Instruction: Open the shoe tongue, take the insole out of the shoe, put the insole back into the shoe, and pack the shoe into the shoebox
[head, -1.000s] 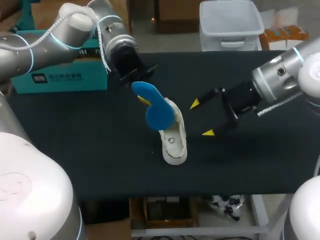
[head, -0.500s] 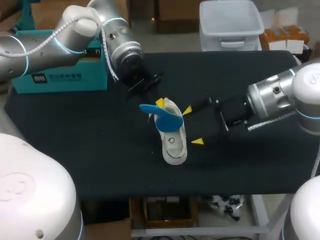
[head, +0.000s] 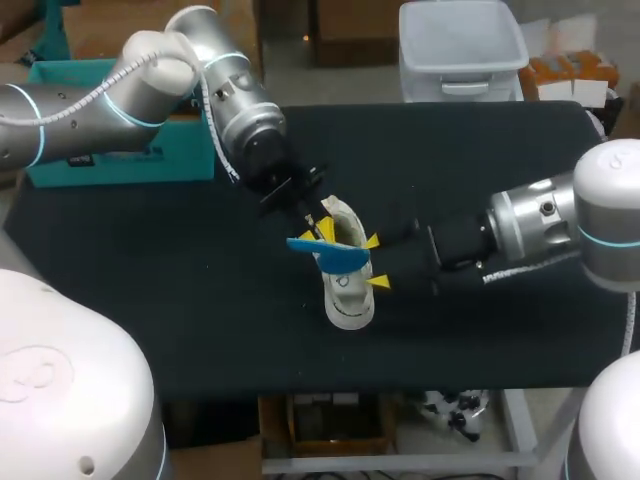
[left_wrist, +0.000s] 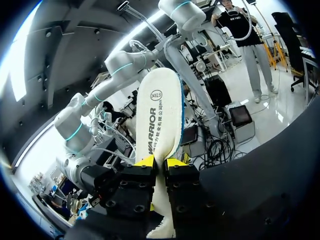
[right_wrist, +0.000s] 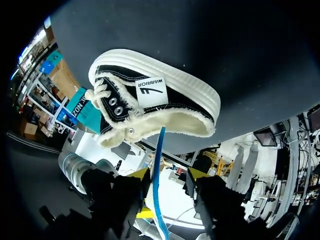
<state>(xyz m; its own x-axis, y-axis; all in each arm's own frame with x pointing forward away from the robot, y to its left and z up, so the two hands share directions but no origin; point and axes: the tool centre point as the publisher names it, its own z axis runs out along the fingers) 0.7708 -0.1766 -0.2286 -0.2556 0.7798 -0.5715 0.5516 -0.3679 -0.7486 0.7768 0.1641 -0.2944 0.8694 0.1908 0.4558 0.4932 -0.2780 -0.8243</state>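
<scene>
Right end effector half open at the right flank of the shoe, mid-worktop. Blue insole over the shoe mouth, clenched flat-to-flat by the left end effector just beyond. Judged: insole light, thin and bendy, so pinch near its end and brace the shoe.

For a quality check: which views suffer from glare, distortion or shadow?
Head view: even light, insole and shoe clear on the dark table. Left wrist view: fisheye bending, blown-out bright patches. Right wrist view: shoe sharp, foreground shadowed.
</scene>
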